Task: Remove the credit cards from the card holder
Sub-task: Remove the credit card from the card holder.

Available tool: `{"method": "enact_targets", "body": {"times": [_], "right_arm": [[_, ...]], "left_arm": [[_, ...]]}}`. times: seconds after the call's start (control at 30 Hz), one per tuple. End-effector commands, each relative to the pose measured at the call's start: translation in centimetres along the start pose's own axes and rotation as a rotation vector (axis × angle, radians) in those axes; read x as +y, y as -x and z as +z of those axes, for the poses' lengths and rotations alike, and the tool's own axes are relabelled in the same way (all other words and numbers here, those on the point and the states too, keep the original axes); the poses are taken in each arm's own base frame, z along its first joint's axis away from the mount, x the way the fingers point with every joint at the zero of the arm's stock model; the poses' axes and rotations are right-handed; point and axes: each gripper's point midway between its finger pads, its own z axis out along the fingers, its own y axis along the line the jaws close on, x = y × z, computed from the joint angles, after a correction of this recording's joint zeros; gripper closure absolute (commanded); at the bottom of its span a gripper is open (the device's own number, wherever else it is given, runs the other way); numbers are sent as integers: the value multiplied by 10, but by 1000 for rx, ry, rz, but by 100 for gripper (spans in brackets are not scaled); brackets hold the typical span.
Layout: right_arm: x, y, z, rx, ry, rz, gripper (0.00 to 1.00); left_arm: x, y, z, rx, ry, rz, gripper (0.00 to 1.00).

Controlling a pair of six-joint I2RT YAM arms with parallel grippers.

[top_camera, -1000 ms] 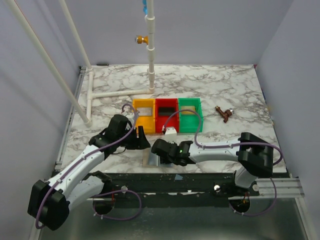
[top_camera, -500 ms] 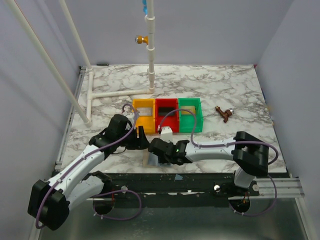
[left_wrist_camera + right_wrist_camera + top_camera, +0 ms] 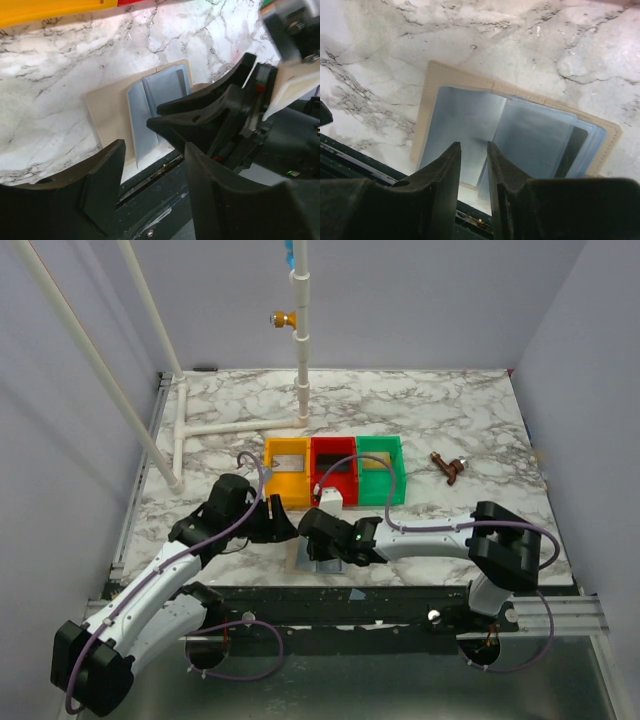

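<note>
Nearest first: the card holder (image 3: 426, 115) lies open and flat right at the near edge of the table (image 3: 450, 410), grey-blue lining facing up; I guess it's parked there so both arms can reach it without stretching. The right gripper (image 3: 473, 150) hangs over the lining near the fold, jaws almost together with just a slim gap; I see nothing pinched in that gap, so my read is it's lining up on a pocket edge to fish a card out. The left gripper (image 3: 155, 150) sits just beside it, jaws about half open and holding nothing; probably there to pin the holder down while the other 1 pulls. Whether it touches anything, I can't tell.

View differences: only the right wrist view shows a dark sliver tucked in the right-hand pocket, likely 1 of the credit cards (image 3: 573, 146), though I wouldn't swear to it; the left wrist view gives the right arm's fingers (image 3: 200, 117) from the side, tips down by the lining, which the overhead view mostly hides under the arm.

The overhead alone gives the far stuff in full; 3 trays in a row past the holder, yellow tray (image 3: 290, 487), red tray (image 3: 333, 440), green tray (image 3: 385, 495), each with something flat inside, too small to call; a small brown thing (image 3: 447, 468) sits off to their right.
</note>
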Motion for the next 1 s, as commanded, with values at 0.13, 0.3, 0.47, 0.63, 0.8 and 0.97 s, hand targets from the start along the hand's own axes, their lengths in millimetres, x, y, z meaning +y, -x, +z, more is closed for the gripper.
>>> {"method": "enact_targets", "body": {"times": [0.13, 0.3, 0.47, 0.63, 0.8, 0.97], "right_arm": [[-15, 36, -33, -119, 26, 92, 68], [-44, 35, -30, -91, -43, 111, 67], [-61, 24, -21, -38, -75, 108, 67], [-61, 18, -9, 0, -93, 66, 66], [-63, 20, -6, -1, -123, 27, 66], [-61, 24, -7, -12, -145, -12, 65]], "left_arm": [[-10, -17, 4, 43, -43, -33, 52], [-30, -24, 10, 64, -57, -12, 52], [-40, -31, 20, 84, -48, 2, 52], [-32, -30, 24, 67, -12, -9, 51], [-12, -43, 39, 101, 31, -49, 52], [4, -52, 49, 112, 48, -90, 61]]}}
